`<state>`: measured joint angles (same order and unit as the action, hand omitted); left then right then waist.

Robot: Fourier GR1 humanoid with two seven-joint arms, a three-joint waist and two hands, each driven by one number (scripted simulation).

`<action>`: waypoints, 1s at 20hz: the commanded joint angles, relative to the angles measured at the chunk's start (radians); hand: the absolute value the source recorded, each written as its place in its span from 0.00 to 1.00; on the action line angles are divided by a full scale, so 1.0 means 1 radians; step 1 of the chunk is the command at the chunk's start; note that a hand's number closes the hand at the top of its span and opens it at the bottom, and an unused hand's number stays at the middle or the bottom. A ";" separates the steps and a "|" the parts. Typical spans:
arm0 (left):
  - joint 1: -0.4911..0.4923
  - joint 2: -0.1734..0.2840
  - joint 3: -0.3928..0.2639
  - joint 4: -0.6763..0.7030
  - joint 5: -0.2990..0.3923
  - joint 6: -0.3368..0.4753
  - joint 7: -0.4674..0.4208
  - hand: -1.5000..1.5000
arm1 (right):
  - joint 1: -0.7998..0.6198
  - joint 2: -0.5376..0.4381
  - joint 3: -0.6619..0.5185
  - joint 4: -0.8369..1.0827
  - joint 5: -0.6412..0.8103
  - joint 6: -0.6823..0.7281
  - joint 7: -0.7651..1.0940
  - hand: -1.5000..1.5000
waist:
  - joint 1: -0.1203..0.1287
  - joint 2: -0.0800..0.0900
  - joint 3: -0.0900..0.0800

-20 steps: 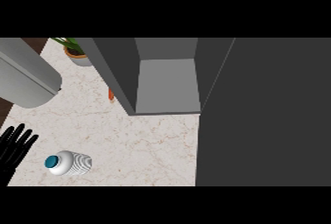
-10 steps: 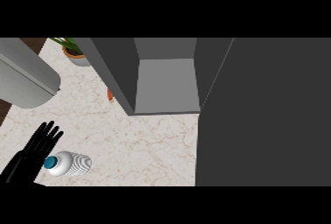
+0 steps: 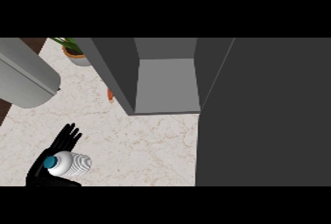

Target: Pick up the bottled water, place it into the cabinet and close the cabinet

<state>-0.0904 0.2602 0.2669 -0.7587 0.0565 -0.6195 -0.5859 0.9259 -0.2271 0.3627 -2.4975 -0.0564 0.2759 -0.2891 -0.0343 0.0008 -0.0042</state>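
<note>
Left hand (image 3: 48, 157) advanced, bottled water (image 3: 69, 164) beside fingers (image 3: 68, 134)

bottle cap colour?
Teal-blue cap on the white ribbed bottled water; head view shows it.

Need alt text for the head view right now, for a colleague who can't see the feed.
The left hand, fingers straight, lies alongside and partly behind the bottled water at the marble counter's lower left. The grey cabinet stands open ahead, its dark door filling the right side. A potted plant and a grey cylinder sit at upper left.
</note>
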 commanded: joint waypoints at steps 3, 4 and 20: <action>-0.042 -0.017 -0.026 0.160 -0.028 -0.085 -0.206 1.00 | 0.069 -0.030 0.028 -0.125 0.030 0.012 -0.016 0.00 | -0.012 0.000 -0.002; -0.074 -0.006 -0.037 0.171 -0.030 -0.105 -0.196 1.00 | 0.033 -0.032 0.019 -0.108 0.027 0.006 0.007 0.00 | 0.002 0.002 -0.001; -0.117 -0.185 -0.100 0.245 -0.201 0.544 -0.421 1.00 | 0.150 -0.068 0.029 -0.135 0.031 -0.019 -0.075 0.00 | 0.003 -0.002 0.002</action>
<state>-0.1806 0.1893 0.1635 -0.5505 -0.1290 -0.2287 -0.9694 1.0218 -0.2755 0.3955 -2.4971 -0.0374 0.2622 -0.3865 -0.0285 -0.0045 0.0077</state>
